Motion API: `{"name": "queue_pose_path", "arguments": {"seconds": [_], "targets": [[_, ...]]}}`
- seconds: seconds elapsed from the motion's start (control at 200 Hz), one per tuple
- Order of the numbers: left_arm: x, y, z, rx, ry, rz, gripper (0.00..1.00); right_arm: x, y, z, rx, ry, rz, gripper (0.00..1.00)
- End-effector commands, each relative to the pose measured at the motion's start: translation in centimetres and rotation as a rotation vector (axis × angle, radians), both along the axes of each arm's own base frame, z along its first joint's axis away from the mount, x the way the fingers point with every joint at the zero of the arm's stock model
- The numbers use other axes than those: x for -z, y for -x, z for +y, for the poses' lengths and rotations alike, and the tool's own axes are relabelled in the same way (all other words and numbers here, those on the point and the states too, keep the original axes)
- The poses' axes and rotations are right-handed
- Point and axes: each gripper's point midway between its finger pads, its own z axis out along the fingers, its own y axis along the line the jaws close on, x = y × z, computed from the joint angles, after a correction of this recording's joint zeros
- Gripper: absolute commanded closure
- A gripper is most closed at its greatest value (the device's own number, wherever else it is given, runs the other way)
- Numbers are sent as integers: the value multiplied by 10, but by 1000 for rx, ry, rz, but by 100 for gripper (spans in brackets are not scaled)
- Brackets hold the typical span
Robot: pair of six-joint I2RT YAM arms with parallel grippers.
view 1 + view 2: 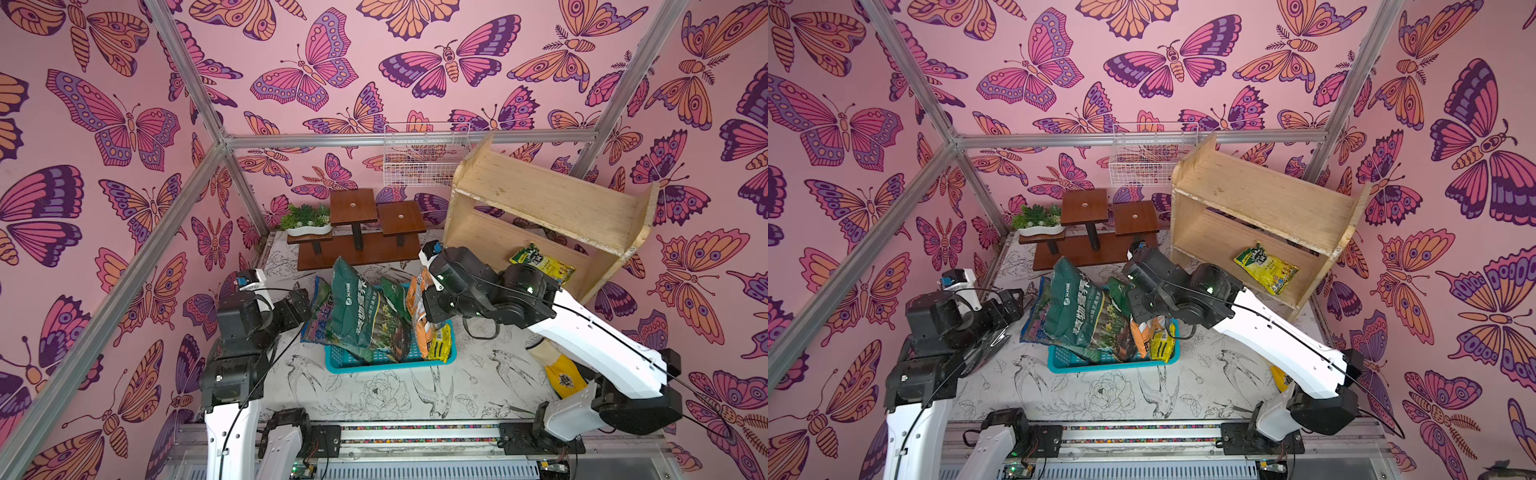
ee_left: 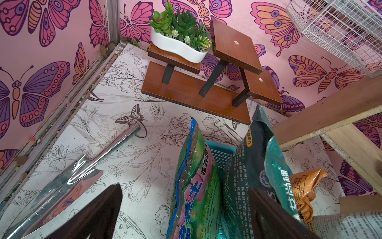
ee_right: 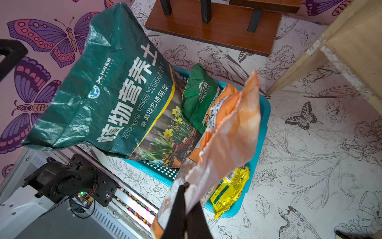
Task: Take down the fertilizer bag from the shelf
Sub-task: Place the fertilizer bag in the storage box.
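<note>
The pale plywood shelf [image 1: 544, 195] [image 1: 1262, 195] stands at the back right. A yellow fertilizer bag [image 1: 542, 262] [image 1: 1266, 270] lies on its lower tier. My right gripper [image 3: 186, 187] [image 1: 429, 305] is shut on the edge of an orange fertilizer bag [image 3: 229, 132] [image 1: 417, 301] [image 1: 1140, 337]. The orange bag hangs over the right end of the teal basket [image 1: 345, 365] [image 3: 265, 115], clear of the shelf. My left gripper [image 2: 184, 187] [image 1: 300, 298] is open at the basket's left side. A pink-and-green bag [image 2: 196, 182] stands just in front of its jaws; contact cannot be told.
A large dark green soil bag [image 1: 359, 309], a small green bag [image 3: 198, 93] and a small yellow packet [image 3: 229, 190] fill the basket. Behind stand a brown stepped stand [image 1: 361, 249] with a succulent planter [image 1: 307, 220], and a white wire basket [image 1: 424, 160]. A metal trowel [image 2: 86, 163] lies at the left.
</note>
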Motion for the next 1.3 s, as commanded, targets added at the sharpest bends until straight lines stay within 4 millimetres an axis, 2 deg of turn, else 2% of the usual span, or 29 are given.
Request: {"name": "queue_pose_path", "arguments": {"seconds": [0.0,0.335,0.351,0.396,0.561,0.701,0.786,0.921,1.041,1.162,1.297], "targets": [[-2,-1,1,-2,-7,-14,0,-22,-10,22,-1,-113,-67,100],[-2,-1,1,-1,-8,-16,0,23,-20,51,-49,-76,-67,100],[-2,-1,1,-1,-8,-14,0,35,-22,58,-56,-55,-51,100],[-2,-1,1,-1,-8,-15,0,43,-21,66,-76,-56,-35,100],[-2,-1,1,-1,-8,-15,0,56,-17,87,-118,-42,-35,100],[-2,-1,1,-1,-7,-14,0,66,-26,89,-66,-4,-50,100],[-2,-1,1,-2,-7,-14,0,63,-37,86,-21,29,-91,100],[-2,-1,1,1,-7,-16,0,40,-55,76,50,54,-194,100],[-2,0,1,1,-6,-17,0,27,-62,75,71,37,-233,100],[-3,0,1,2,-6,-17,0,31,-62,81,48,19,-232,100],[-3,0,0,3,-5,-19,0,57,-59,83,42,41,-199,100]]}}
